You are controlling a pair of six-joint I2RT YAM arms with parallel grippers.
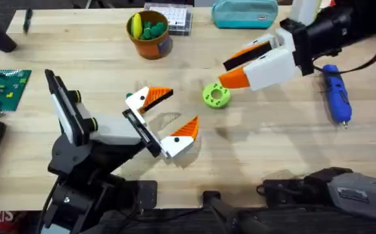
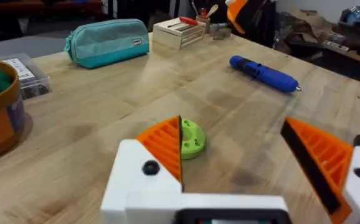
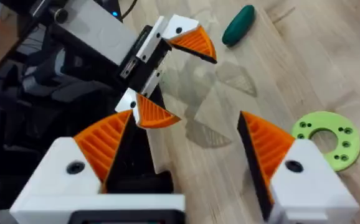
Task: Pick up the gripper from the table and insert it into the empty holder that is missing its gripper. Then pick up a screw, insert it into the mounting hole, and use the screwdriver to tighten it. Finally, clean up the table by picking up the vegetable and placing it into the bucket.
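The holder [image 1: 103, 130], my left arm's white jaw block on a black rail, points right. The gripper [image 1: 150, 97], an orange wedge with a white base [image 3: 149, 112], sits at the rail's far end opposite the other finger [image 1: 185, 133]. My left gripper [image 2: 233, 130] is open, its fingers wide apart. My right gripper [image 1: 224, 73] hovers open and empty just right of the holder [image 3: 186, 118]. The blue screwdriver [image 1: 336, 94] lies at the right [image 2: 264, 73]. The orange-brown bucket [image 1: 150, 39] stands at the back. A dark green vegetable [image 3: 238, 25] lies beyond the holder. No screw is discernible.
A lime-green ring with holes [image 1: 215, 95] lies between the two grippers [image 2: 191, 138]. At the back are a teal pouch [image 1: 243, 13] and a clear parts box [image 1: 172, 16]. A green board [image 1: 2, 88] sits at the left edge.
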